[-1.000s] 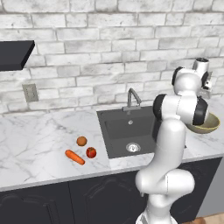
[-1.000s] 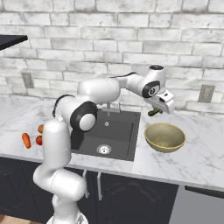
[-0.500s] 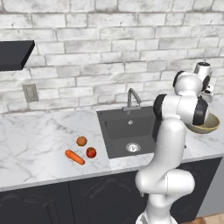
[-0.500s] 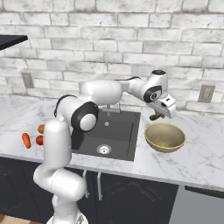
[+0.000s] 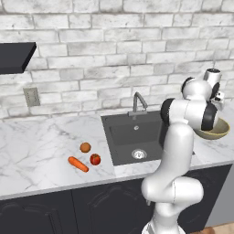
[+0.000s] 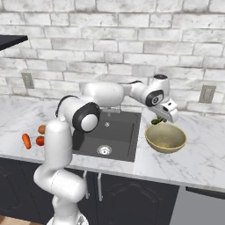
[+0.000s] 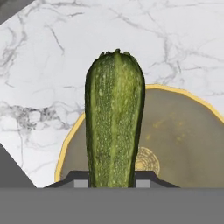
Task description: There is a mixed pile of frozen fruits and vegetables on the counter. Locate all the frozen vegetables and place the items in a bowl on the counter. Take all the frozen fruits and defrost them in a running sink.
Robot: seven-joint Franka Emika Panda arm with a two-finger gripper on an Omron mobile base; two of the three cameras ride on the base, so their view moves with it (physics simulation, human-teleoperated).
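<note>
The gripper was closed on the green cucumber-like stick, and in the hand view its 2 dark finger tips pressed the lower end of the stick from both sides. The stick pointed away from the hand, with its rounded end over the white marble counter, and its lower part was in front of the bowl. The bowl had a yellow rim and an olive inside with a ring pattern at the bottom. In the right base view the gripper was above the back left edge of the bowl, and a small piece of the green stick showed under the hand, just above the rim; I could not tell if it touched the rim. The bowl stood on the counter to the right of the black sink, which had a round silver drain. In the left base view the bowl was partly hidden behind the arm. On the other side of the sink, well apart from the bowl, 3 things lay close together on the counter: the dull orange ball, the red ball and the carrot.
</note>
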